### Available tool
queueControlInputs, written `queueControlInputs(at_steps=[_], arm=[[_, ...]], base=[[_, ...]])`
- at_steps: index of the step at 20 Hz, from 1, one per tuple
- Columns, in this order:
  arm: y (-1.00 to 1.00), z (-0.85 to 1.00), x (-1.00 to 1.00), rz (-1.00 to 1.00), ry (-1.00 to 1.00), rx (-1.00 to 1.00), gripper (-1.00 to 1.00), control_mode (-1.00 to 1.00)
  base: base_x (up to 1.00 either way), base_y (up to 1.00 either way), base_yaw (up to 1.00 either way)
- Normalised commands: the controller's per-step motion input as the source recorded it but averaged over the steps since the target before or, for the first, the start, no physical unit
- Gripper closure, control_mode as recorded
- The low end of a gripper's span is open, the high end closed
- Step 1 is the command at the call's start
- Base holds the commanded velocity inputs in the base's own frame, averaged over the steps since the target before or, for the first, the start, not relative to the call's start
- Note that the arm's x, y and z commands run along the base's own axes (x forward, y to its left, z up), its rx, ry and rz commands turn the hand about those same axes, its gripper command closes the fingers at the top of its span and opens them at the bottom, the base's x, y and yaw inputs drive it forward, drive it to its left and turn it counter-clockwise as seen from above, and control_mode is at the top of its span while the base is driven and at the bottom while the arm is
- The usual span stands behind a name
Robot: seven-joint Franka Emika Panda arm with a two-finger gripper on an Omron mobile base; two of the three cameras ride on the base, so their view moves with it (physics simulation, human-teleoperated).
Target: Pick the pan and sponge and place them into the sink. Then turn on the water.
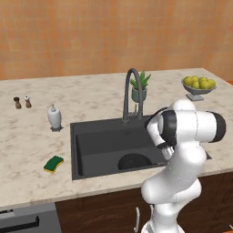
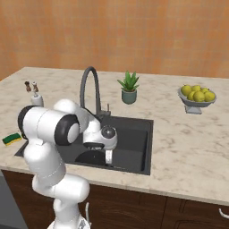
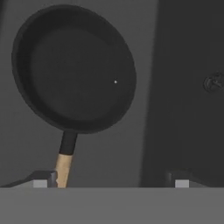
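Pan (image 3: 74, 70) lies in sink (image 1: 91, 136), handle beside one fingertip; gripper (image 3: 111, 181) spread, empty. Sponge (image 1: 53, 164) on counter (left of basin): lift clear, approach from above.

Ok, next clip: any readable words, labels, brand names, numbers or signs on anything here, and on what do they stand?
None: no text can be read in any view.
The soap dispenser is plain white, with no label.
The pan in the sink, the sponge and the plant pot carry no markings.
The two small shakers are too small to tell.
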Motion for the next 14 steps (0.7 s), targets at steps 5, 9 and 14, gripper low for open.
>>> queueControlInputs(at_steps=[5, 9, 14], arm=[[-0.16, 1.0, -0.02, 0.01, 0.0, 0.0, -1.0, -1.0], [-0.3, 1.0, -0.06, 0.0, 0.0, 0.0, -1.0, -1.0], [-0.27, 1.0, -0.07, 0.0, 0.0, 0.0, -1.0, -1.0]], base=[[0.0, 0.0, 0.0], [0.0, 0.0, 0.0], [0.0, 0.0, 0.0]])
